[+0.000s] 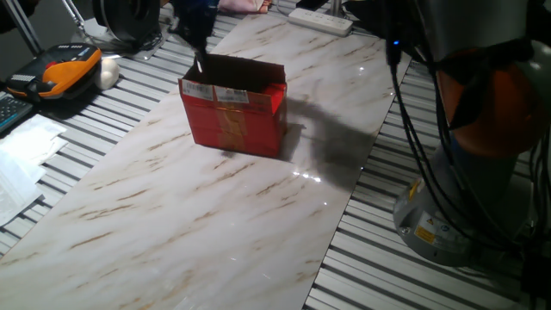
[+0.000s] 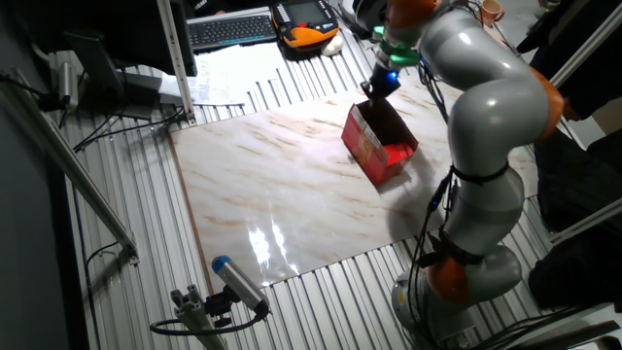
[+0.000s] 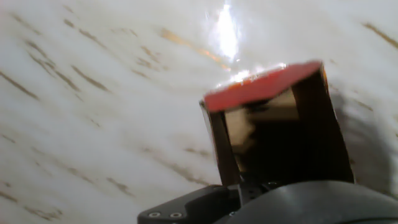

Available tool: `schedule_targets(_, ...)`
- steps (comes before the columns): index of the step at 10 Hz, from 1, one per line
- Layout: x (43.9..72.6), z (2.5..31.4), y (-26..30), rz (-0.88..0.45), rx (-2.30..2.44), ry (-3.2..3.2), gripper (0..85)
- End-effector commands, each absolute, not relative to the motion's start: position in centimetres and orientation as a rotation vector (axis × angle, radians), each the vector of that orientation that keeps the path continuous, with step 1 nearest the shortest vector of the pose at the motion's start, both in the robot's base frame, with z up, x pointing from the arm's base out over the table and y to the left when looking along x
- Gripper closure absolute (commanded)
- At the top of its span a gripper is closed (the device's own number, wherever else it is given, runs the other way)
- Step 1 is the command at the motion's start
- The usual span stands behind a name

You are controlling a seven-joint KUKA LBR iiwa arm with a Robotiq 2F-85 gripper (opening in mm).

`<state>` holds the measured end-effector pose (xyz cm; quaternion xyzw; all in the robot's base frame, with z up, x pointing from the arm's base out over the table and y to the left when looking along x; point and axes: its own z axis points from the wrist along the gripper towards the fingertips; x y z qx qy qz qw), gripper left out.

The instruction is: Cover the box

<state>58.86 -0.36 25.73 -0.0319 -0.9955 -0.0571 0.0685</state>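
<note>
The box (image 1: 234,119) is red, with white labels near its top edge, and stands on the marble board (image 1: 172,224). Its top is open and a brown flap (image 1: 251,71) stands upright along the back. My gripper (image 1: 198,58) is dark and blurred just above the box's back left corner, at the flap's edge. From the other side the gripper (image 2: 379,86) hangs right over the box (image 2: 377,148). The hand view looks down into the box's dark inside (image 3: 280,137), past a red flap (image 3: 261,87). My fingertips are hidden there behind the black hand body.
An orange and black device (image 1: 65,67), a white object and papers (image 1: 26,151) lie at the left on the slatted table. A white power strip (image 1: 320,19) sits at the back. My arm's base (image 1: 448,215) and its cables stand at the right. A keyboard (image 2: 228,29) lies beyond the board.
</note>
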Motion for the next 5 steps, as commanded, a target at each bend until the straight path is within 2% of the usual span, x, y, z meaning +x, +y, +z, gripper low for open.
schedule_targets(1,60.9,25.5,-0.4,-0.172,-0.093,-3.002,85.0)
schedule_targets(5,62.2,24.5,0.2,-0.194,-0.145,-3.068,85.0)
